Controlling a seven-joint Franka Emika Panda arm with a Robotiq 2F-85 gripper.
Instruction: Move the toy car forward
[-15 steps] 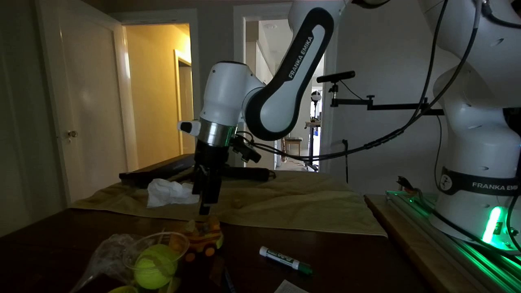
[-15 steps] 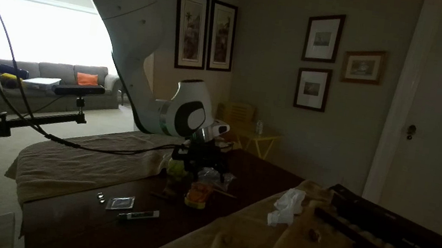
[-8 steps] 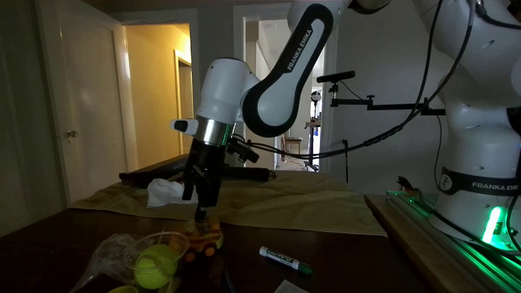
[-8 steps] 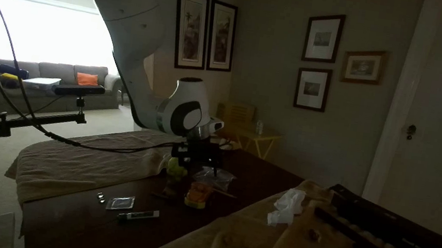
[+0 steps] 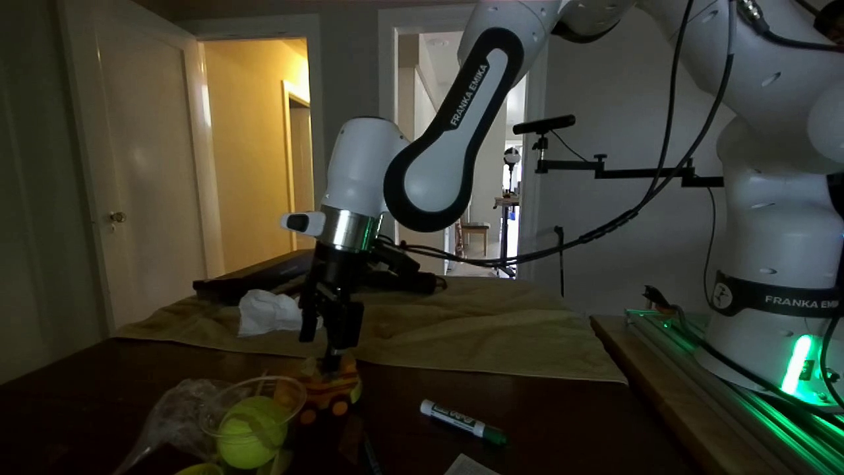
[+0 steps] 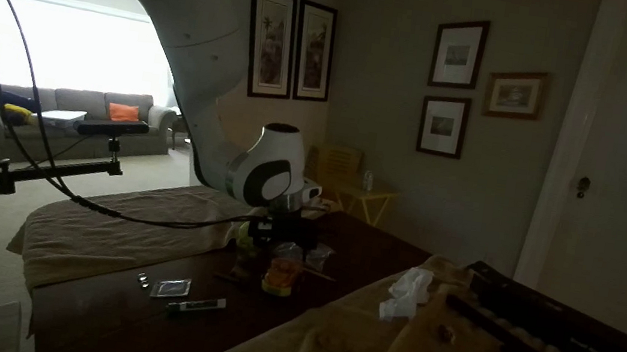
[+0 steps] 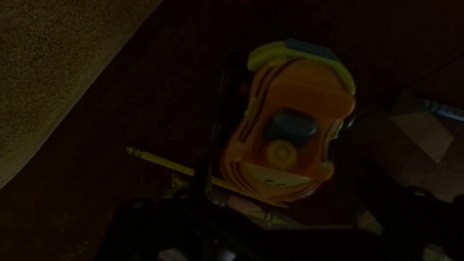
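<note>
Dim brown table (image 5: 560,422) below: my fingers (image 7: 202,177), spread wide, hang lower now, right by the toy car (image 7: 297,90), which sits unmoved near the pencil (image 7: 163,161); I judge the reach nearly done, the forward move yet to start.

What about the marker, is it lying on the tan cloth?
No, in both exterior views the marker lies on the dark tabletop, apart from the tan cloth.
</note>
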